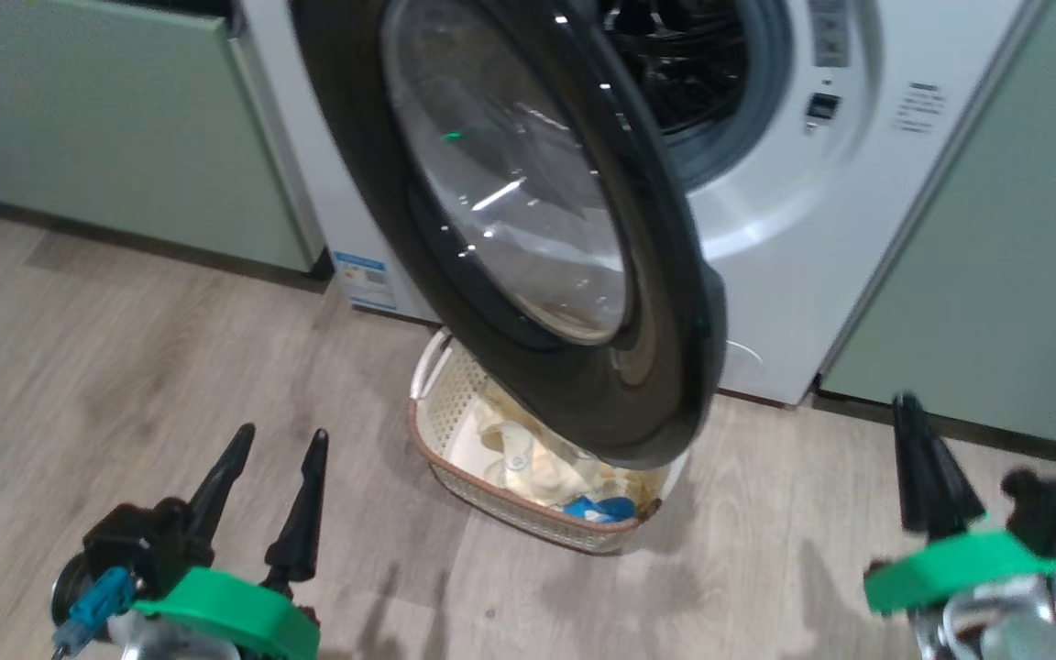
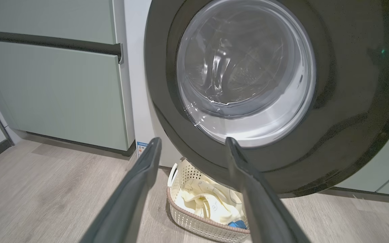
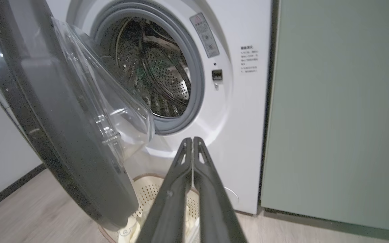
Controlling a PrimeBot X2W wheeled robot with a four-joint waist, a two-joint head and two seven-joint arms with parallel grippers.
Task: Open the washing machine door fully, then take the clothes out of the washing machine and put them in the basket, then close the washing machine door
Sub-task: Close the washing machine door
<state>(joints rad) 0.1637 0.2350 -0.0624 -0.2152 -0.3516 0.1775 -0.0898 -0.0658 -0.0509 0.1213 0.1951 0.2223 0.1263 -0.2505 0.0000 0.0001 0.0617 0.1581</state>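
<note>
Nearly done: clothes [image 1: 537, 472] in the basket [image 1: 436, 417], washing machine door [image 1: 510, 202] left to close

The washing machine door stands swung partway out from the washing machine [image 1: 785, 257]. Its glossy black rim hangs over the basket, which sits on the wooden floor [image 1: 125, 367] just in front of the machine. The cream-yellow clothes, one blue patch showing, lie heaped inside the basket.

In the right wrist view, the stretch of steel drum [image 3: 162, 74] visible past the door's glass bowl looks bare of fabric. The lower near part of the drum is hidden behind the door, so I cannot rule out a leftover piece. On that evidence, opening and unloading appear finished, and only closing the door remains.

The left gripper [image 1: 280, 433] sits low, to the left of the door and apart from it, with its fingers spread and nothing between them. The right gripper [image 1: 911, 403] is low on the other side, by the door's free edge but not touching it. Its fingers are pressed together on nothing.

Either gripper could probably push the rim home. The door looks as if it should pass above the basket, though the clearance is hard to judge.
</note>
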